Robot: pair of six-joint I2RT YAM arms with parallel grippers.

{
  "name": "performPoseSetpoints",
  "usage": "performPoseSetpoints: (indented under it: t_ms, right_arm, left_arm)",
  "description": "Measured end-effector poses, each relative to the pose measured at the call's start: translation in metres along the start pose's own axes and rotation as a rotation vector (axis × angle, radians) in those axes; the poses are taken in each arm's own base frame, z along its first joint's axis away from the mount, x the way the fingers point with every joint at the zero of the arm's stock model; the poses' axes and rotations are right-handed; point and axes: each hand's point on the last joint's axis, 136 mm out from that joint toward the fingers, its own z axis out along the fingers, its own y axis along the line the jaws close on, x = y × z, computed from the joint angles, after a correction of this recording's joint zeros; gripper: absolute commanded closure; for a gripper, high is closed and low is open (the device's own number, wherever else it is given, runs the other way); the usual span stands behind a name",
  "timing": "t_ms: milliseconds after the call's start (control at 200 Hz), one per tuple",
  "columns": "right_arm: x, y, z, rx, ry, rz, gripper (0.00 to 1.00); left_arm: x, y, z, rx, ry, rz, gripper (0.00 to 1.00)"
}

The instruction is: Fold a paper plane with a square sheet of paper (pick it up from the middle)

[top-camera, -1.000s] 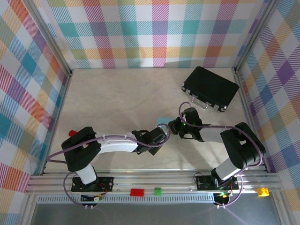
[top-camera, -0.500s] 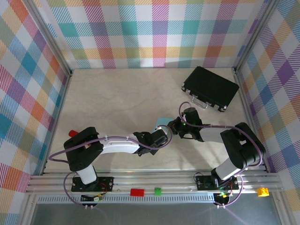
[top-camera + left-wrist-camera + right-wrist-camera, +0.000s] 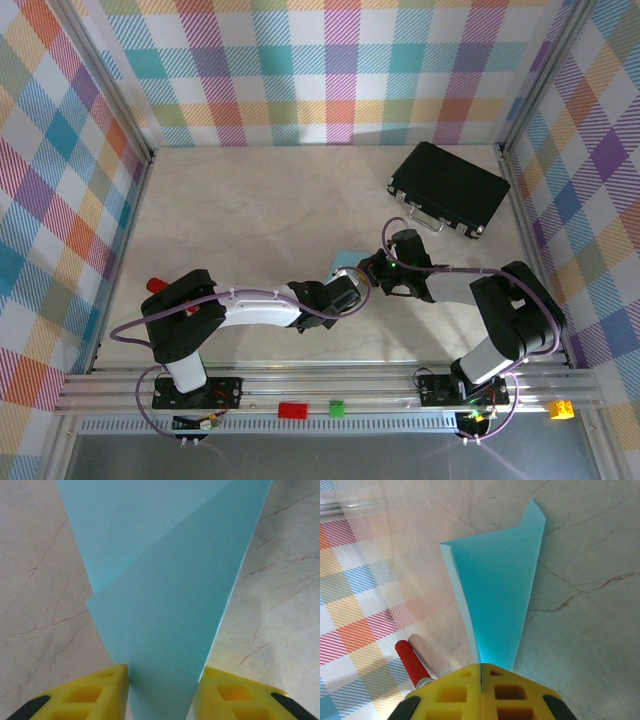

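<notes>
Left gripper (image 3: 162,670): jaws apart, astride the narrow end of the paper (image 3: 165,605). The paper's edges met both yellow fingers (image 3: 100,692); could not tell whether they pinched it.
Right gripper (image 3: 481,667): jaws together, clamped on the paper's other narrow end, with the sheet fanning out from the seam.
Paper: light blue, folded to a taper with one diagonal flap overlapping. It sat between the two grippers near the middle of the table (image 3: 240,220).
Case (image 3: 450,188): black, closed, at the far right, well apart from the paper.
</notes>
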Motion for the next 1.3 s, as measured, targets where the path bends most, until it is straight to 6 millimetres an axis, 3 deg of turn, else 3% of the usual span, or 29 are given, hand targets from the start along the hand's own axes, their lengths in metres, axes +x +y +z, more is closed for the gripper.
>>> performPoseSetpoints:
  t_ms: [865,1300]
  right_arm:
    - [0.0,-0.0004,0.0003,0.001,0.0,0.002,1.0]
    - [0.0,-0.0006,0.0004,0.001,0.0,0.004,1.0]
  left_arm:
    - [-0.0063,-0.0019,0.0009,0.002,-0.012,0.004,0.75]
    - [-0.0066,-0.0021,0.0008,0.004,-0.012,0.003,0.71]
